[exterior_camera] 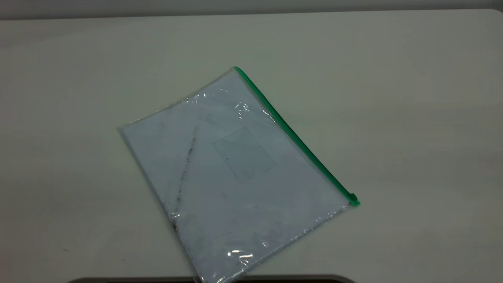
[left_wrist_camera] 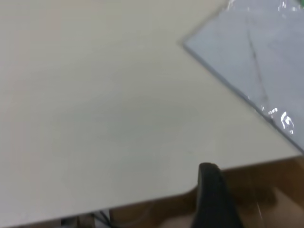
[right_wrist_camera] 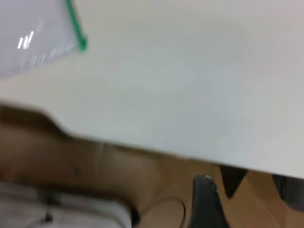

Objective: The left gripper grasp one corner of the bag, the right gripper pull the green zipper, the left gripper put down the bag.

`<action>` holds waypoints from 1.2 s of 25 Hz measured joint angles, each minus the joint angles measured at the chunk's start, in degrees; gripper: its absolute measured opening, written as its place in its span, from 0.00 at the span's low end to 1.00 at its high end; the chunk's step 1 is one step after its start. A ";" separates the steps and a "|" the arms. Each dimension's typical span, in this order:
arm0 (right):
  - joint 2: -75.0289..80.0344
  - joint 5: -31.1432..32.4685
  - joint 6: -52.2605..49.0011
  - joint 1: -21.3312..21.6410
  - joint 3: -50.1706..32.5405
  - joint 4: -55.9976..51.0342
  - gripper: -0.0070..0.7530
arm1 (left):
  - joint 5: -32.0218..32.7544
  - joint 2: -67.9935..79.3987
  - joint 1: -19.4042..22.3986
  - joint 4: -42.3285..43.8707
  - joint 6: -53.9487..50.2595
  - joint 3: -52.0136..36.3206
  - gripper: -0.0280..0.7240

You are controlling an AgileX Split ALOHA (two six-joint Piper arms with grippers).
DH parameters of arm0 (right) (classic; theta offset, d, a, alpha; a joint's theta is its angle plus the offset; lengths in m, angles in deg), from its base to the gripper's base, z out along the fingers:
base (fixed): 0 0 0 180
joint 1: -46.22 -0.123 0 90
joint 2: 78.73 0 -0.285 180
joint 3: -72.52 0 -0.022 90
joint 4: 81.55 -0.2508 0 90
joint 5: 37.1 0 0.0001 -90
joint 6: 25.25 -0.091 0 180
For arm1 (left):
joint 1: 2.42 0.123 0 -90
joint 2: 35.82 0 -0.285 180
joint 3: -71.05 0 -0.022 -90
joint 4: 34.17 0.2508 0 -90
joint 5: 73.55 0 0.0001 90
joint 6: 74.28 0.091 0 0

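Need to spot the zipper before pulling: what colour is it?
Bright green zipper along the bag's long edge; clearest in the exterior view.

Only slivers visible: left gripper [left_wrist_camera: 214, 197] as one matte black, rounded, tapering finger, smooth and unmarked; right gripper [right_wrist_camera: 205, 203] as a similar black finger with a faint pale glint near its rounded tip.

Soft even light, glare on the bag [exterior_camera: 232, 173]; both wrist views blurred.
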 joint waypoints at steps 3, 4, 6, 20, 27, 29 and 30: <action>-8.71 0.29 0.00 6.29 0.00 -0.05 0.71 | 0.12 -3.41 0.00 0.00 -0.18 0.00 0.73; -11.29 0.47 0.00 7.53 0.00 -0.05 0.71 | 0.38 -3.97 0.00 -0.07 -0.18 0.00 0.73; -17.46 0.83 0.00 9.45 0.00 -0.11 0.71 | 0.44 -4.25 0.00 -0.18 -0.18 0.00 0.73; -26.53 2.13 0.00 9.98 0.05 -0.16 0.71 | 0.44 -4.34 -3.61 -0.25 -0.18 0.00 0.73; -26.53 2.13 0.00 9.98 0.05 -0.22 0.71 | 0.44 -4.32 -3.61 -0.25 -0.18 0.00 0.73; -26.53 2.13 0.00 9.98 0.05 -0.22 0.71 | 0.44 -4.32 -3.61 -0.25 -0.18 0.00 0.73; -26.53 2.13 0.00 9.98 0.05 -0.22 0.71 | 0.44 -4.32 -3.61 -0.25 -0.18 0.00 0.73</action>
